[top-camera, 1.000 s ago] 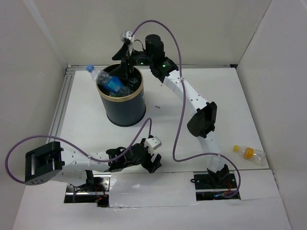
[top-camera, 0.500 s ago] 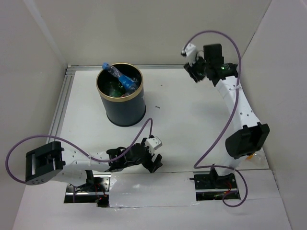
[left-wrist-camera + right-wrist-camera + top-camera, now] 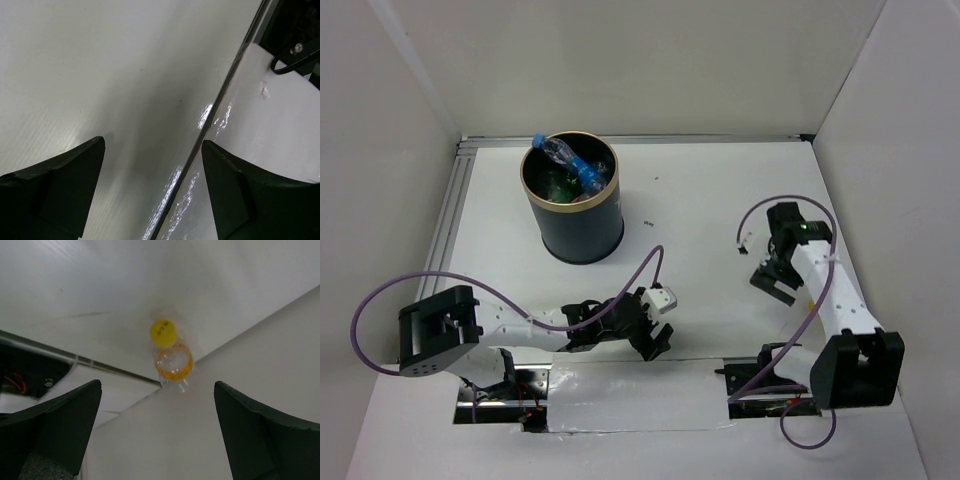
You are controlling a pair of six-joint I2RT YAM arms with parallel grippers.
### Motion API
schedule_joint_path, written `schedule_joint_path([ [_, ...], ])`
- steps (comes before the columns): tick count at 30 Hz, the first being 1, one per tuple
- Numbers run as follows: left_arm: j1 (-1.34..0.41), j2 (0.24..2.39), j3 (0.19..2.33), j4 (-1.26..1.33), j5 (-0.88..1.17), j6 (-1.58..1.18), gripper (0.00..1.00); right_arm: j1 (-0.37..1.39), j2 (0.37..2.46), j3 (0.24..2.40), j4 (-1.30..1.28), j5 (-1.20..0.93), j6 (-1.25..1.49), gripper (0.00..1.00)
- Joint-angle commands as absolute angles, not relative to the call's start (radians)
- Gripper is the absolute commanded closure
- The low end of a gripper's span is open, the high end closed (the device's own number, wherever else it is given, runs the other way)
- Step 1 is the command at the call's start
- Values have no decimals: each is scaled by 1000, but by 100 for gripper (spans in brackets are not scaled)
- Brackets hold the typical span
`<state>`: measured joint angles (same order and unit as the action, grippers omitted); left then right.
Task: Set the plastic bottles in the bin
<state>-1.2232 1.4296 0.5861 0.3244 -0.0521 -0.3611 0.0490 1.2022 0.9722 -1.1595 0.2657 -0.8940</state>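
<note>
The dark bin [image 3: 574,225] with a gold rim stands at the back left. It holds several plastic bottles, and a clear blue-capped bottle [image 3: 563,155] leans out over its rim. A clear bottle with a yellow cap and an orange band [image 3: 171,358] lies on the table against the side wall, ahead of my right gripper [image 3: 157,388]. That gripper is open and empty. In the top view my right gripper [image 3: 772,283] is low at the right, and the arm hides this bottle. My left gripper [image 3: 656,341] is open and empty near the front edge, as the left wrist view [image 3: 153,146] also shows.
White walls close the table on the left, back and right. A metal rail [image 3: 448,215] runs along the left side. A taped strip [image 3: 260,130] and the arm bases line the front edge.
My right arm left the bin's mouth, swung to the back right, then came down low at the right. The blue-capped bottle settled onto the bin's rim. My left gripper shifted slightly right.
</note>
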Motion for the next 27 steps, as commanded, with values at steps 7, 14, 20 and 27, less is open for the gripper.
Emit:
schedule_joint_path([
  [7,-1216,1448,646,344,-17,-324,10,-242,1114,709,-931,390,-1306,0],
  [14,-1216,1402,623,325,-37,-351,10,-428,1291,686,-661,400,-1440,0],
  [20,-1216,1382,601,316,-57,-360,10,-439,1384,819,-604,339,-1483,0],
  [27,-1226,1371,592,325,-66,-390,10,-439,1445,942,-557,305,-1574,0],
])
